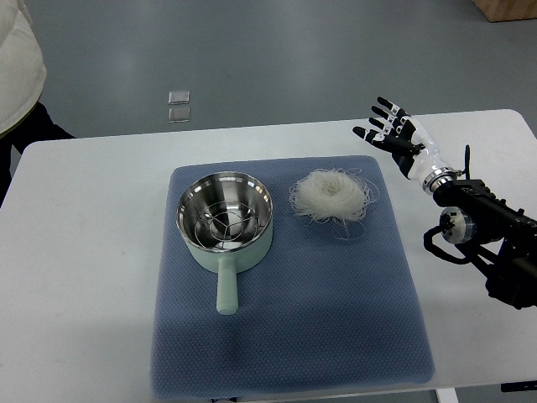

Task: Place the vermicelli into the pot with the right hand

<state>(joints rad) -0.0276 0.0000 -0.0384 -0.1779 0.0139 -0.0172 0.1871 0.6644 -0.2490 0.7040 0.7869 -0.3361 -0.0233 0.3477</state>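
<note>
A white nest of vermicelli lies on the blue mat, just right of the pot. The pale green pot has a shiny steel inside and its handle points toward the near edge. My right hand is over the white table beyond the mat's far right corner, up and to the right of the vermicelli. Its fingers are spread and hold nothing. Its black arm comes in from the right edge.
The white table carries the mat. A person in a white coat stands at the far left corner. Two small clear squares lie on the floor beyond the table.
</note>
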